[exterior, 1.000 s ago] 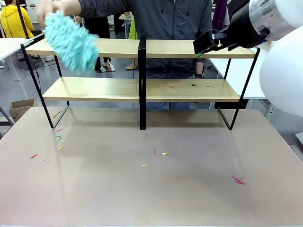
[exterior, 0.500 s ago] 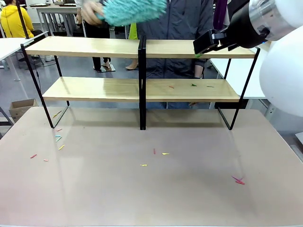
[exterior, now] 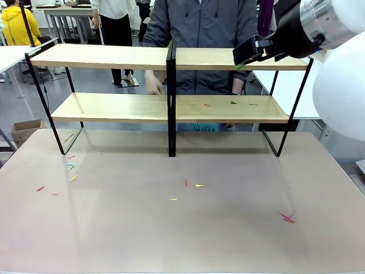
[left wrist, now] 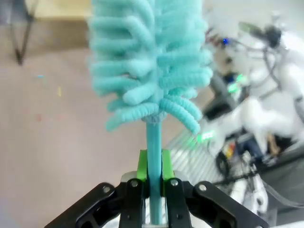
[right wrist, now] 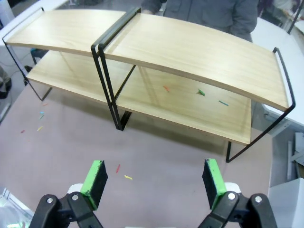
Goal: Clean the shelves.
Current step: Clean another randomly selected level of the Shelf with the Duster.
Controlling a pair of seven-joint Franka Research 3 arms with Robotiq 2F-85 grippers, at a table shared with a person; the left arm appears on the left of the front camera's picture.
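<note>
Relation that your next move turned on: the shelves [exterior: 114, 57] stood at the far side of the table [exterior: 182, 240], long axis running left to right across it. The coloured scraps [exterior: 232, 103] lay on the right half of the lower board. The teal duster [left wrist: 147, 61] sat in your left gripper [left wrist: 153, 166], jaws clamped on its thin handle, fluffy head rising straight along the fingers. In the left wrist view a black frame leg and an edge of wooden board showed at the top left, past the head, so the rack lay ahead of the tool and off to one side. Your right gripper [right wrist: 154, 183] hung above the rack on its near side, jaws wide apart, nothing between the pads.

Judged: your right arm was nearer the scraps, but the tool was on the left, so the sweep would have to pass the central upright.

Hard to make out:
- The left wrist view was soft and the duster head covered its middle; you could not tell which tier faced it.
- Behind the rack, between the tiers, the person's hand [exterior: 153, 83] was a blur; whether it held anything, could not tell.
- A sliver of teal [exterior: 198, 127] under the lower board, too little to name.
- Loose bits [exterior: 197, 185] lay on the table.
</note>
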